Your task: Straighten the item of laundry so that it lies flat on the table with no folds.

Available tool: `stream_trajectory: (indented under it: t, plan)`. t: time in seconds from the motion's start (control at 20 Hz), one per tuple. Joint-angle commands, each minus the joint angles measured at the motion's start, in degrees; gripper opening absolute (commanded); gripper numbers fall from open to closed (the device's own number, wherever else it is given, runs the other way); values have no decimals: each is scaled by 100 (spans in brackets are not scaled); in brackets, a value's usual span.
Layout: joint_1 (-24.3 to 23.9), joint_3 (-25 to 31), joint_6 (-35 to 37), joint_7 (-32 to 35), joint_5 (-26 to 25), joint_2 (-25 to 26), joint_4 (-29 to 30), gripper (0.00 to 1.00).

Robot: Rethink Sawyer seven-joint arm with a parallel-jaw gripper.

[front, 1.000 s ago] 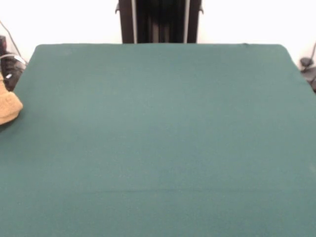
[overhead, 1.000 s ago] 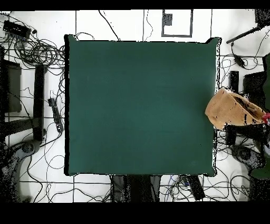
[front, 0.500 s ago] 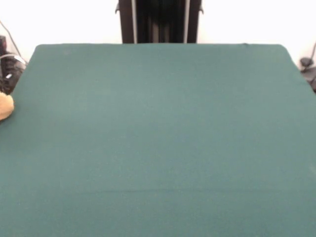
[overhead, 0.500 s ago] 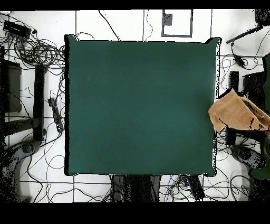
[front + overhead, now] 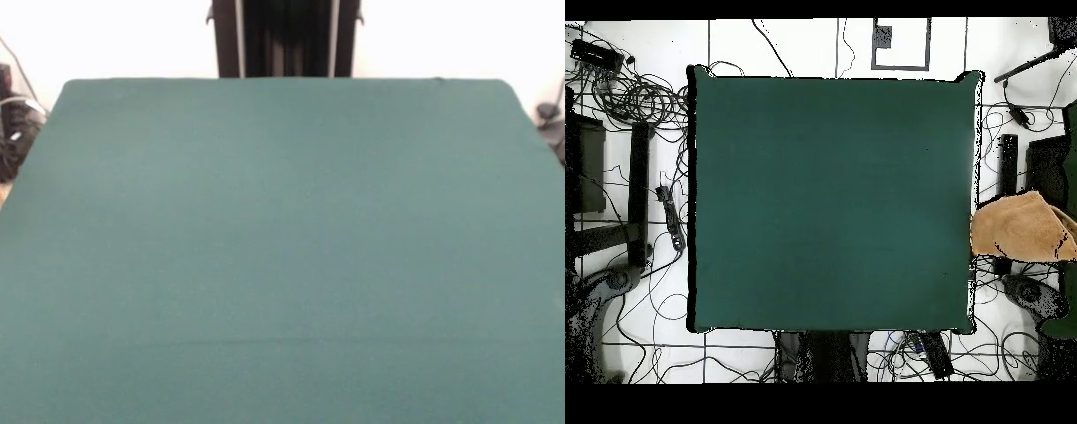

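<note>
While seen from overhead, the scene is reading so:
Worktop: the green worktop is lying bare, filling the middle of the view.
Room: a white tiled floor is carrying tangled black cables around the worktop; a dark pedestal is standing at twelve o'clock in the front view.
Towel: the golden-orange towel is sitting bunched just off the worktop's edge at three o'clock, overhead; whether it is touching that edge cannot be told.
Claw: it is showing in neither view, so its state cannot be told.
</note>
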Motion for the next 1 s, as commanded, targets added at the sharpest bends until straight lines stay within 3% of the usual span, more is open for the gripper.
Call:
stream_trajectory:
  t: [0.05,1.0]
  plan:
    - [5,813,362,-1643,-225,57,647,0]
    - [-32,1134,-146,-1023,-216,404,1123,0]
